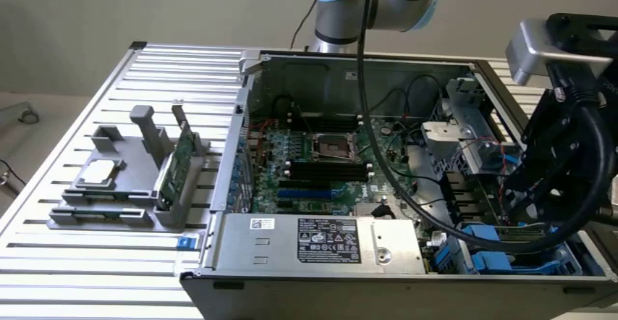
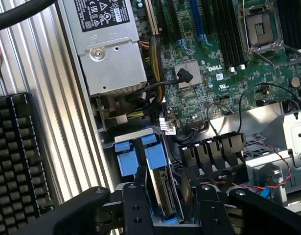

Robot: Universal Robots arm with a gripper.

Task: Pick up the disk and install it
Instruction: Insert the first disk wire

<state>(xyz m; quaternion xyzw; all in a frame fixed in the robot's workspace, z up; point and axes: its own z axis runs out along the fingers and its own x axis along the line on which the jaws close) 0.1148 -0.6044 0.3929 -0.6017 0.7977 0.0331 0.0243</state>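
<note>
Claw [image 2: 172, 185] spread wide, down in the drive-bay corner of the PC case [image 1: 386, 298]. Disk [image 2: 163, 193] stands on edge between my fingers [image 2: 138, 205], blue rails on it. Gap shows on one side, so no grip. Another blue tab [image 2: 127, 160] sits just beside the disk, power supply [image 2: 108, 63] further ahead.

I am looking into a robotics lab bench set up for computer assembly. An open computer case [image 1: 386, 291] is lying on a ribbed aluminium table [image 1: 87, 110], with its motherboard [image 1: 319, 164] and power supply [image 1: 319, 244] showing. On the exterior view's left a grey fixture [image 1: 116, 215] is holding loose parts. At the far side the arm [image 1: 372, 1] is standing before a plain wall [image 1: 145, 9].
</note>
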